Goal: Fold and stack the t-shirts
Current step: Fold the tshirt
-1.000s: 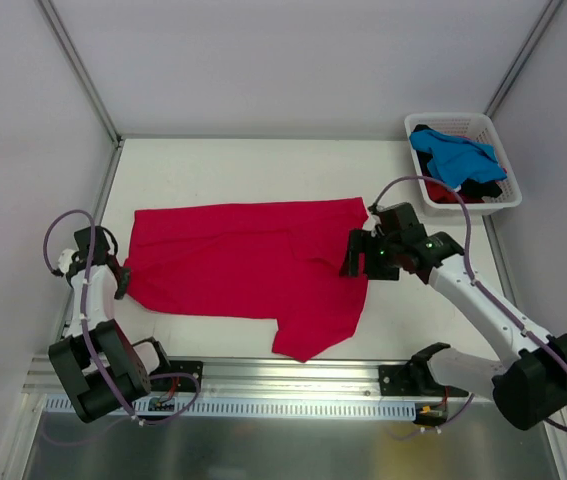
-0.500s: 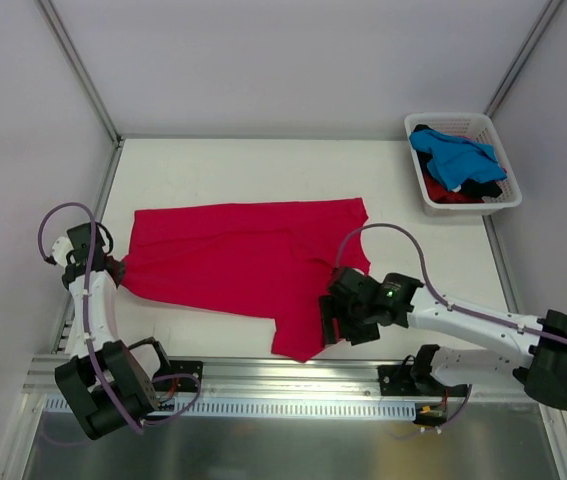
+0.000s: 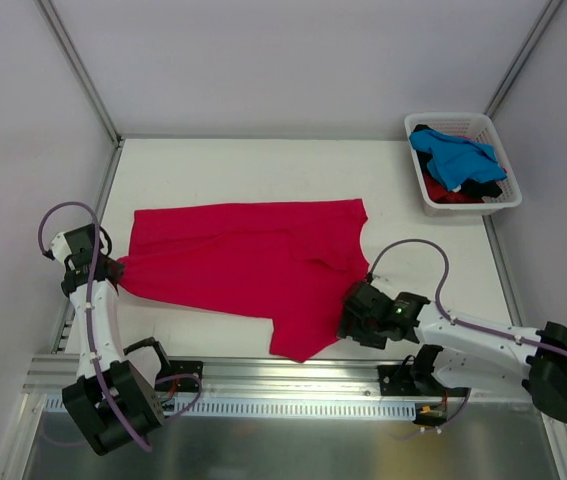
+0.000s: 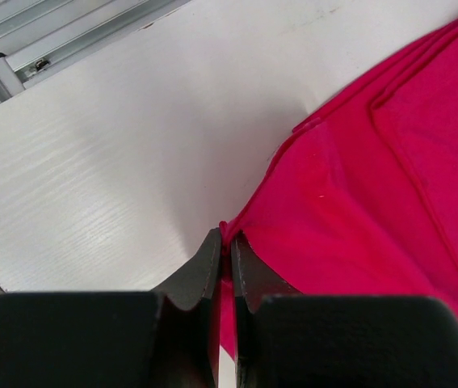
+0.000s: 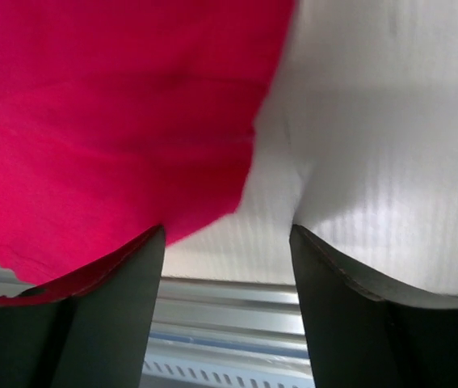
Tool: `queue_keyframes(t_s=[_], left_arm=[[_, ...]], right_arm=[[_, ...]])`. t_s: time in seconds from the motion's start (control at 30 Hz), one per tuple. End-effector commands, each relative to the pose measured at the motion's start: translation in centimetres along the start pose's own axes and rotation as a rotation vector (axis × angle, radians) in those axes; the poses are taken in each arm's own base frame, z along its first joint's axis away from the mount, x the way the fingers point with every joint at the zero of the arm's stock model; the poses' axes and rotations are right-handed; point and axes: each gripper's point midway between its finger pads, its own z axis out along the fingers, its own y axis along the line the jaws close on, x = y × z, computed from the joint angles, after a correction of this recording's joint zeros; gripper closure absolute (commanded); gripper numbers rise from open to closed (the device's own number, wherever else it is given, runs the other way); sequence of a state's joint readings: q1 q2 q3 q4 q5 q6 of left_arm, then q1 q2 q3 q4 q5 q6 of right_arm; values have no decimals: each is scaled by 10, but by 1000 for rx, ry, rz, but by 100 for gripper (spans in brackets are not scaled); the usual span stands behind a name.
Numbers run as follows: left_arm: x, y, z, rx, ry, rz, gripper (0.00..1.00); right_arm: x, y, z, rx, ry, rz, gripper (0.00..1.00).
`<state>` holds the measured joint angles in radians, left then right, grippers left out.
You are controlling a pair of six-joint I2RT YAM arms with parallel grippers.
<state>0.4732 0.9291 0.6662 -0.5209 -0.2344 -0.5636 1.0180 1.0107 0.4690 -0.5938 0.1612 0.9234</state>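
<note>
A crimson-red t-shirt [image 3: 243, 260] lies spread flat across the table, with a flap hanging toward the near edge. My left gripper [image 3: 113, 268] is shut on the shirt's left corner; in the left wrist view the cloth [image 4: 374, 202] is pinched between the tips of the gripper [image 4: 230, 238]. My right gripper [image 3: 348, 322] sits low by the shirt's near right edge. Its jaws stand open in the right wrist view, gripper [image 5: 229, 234] over bare table, and the red cloth [image 5: 115, 121] reaches the left finger [image 5: 123, 307].
A white slatted basket [image 3: 493, 125] stands at the back right, holding a blue t-shirt [image 3: 453, 155] and dark and red ones. The metal rail [image 3: 283, 375] runs along the near table edge, just in front of the right gripper. A wall post runs close by the left arm.
My right arm swung from the shirt's far right corner down to its near right edge, jaws narrowing a little. The left gripper drew slightly left, still holding the corner.
</note>
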Motion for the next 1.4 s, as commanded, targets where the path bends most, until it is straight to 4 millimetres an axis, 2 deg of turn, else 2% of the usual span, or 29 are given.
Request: queue_keyframes(t_s=[0.0, 0.07, 0.17, 0.27, 0.3, 0.37, 0.4, 0.5, 0.7, 0.87, 1.0, 1.23, 1.37], left_arm=[[-7, -3, -4, 25, -17, 25, 100], [-1, -3, -3, 33, 2, 27, 100], [7, 0, -3, 37, 13, 28, 100], [9, 6, -3, 21, -2, 31, 100], [9, 7, -3, 20, -4, 29, 100], [8, 6, -6, 30, -7, 25, 100], [8, 5, -6, 31, -6, 23, 100], [7, 5, -6, 32, -8, 30, 100], [8, 3, -6, 39, 1, 31, 100], [5, -3, -10, 69, 1, 44, 100], [5, 1, -9, 51, -5, 46, 100], [1, 6, -9, 22, -18, 54, 100], [-3, 10, -9, -9, -28, 63, 100]], right_arm=[[-15, 33, 21, -92, -66, 54, 35], [-17, 36, 23, -74, -78, 82, 38], [-12, 30, 28, -21, -58, 98, 44], [-3, 12, 26, 75, -38, 74, 62], [-2, 10, 24, 87, -37, 72, 73], [-1, 1, 16, 113, -54, 57, 83], [-3, 1, 11, 114, -68, 55, 92], [-16, -4, -6, 111, -129, 50, 100], [-39, 12, -46, 42, -200, 6, 100], [-29, 21, -44, 26, -114, -16, 99], [-30, 30, -41, 1, -76, 7, 100], [-73, 36, -55, -71, -111, 61, 100], [-87, 42, -60, -87, -102, 43, 100]])
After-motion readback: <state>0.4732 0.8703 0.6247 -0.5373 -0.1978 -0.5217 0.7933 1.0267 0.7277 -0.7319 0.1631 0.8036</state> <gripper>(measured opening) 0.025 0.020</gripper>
